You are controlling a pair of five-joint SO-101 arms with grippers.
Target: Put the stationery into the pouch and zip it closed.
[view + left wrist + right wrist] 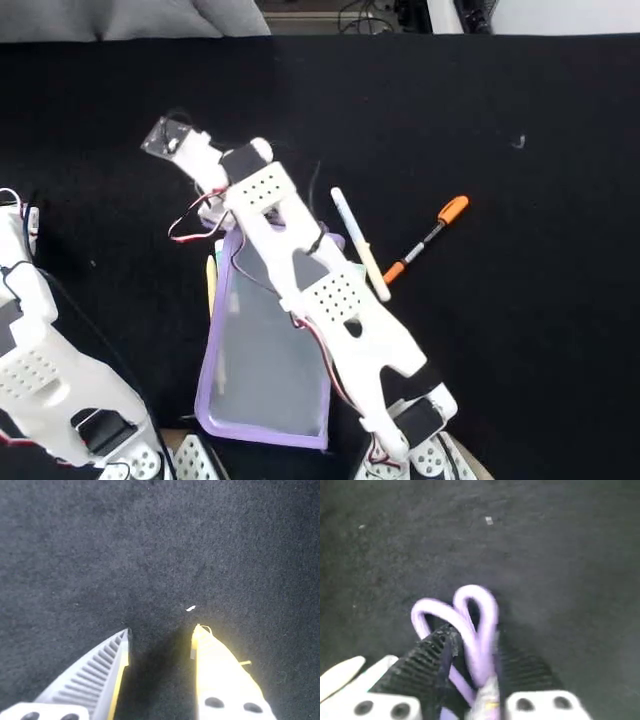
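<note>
A purple-edged pouch (262,350) with a clear front lies flat on the black cloth. My right arm stretches over it, and my right gripper (212,207) is at the pouch's far end. In the right wrist view this gripper (472,632) is shut on the pouch's purple zipper loop (481,605). A white pen (360,245) and an orange-capped marker (426,238) lie on the cloth to the right of the pouch. A pale yellow item (212,280) shows at the pouch's left edge. My left gripper (161,630) is open over bare cloth, holding nothing.
The left arm (40,370) rests at the table's near left corner. A black cloth (500,330) covers the table, with free room at the right and far side. A white speck (190,608) lies on the cloth in front of the left gripper.
</note>
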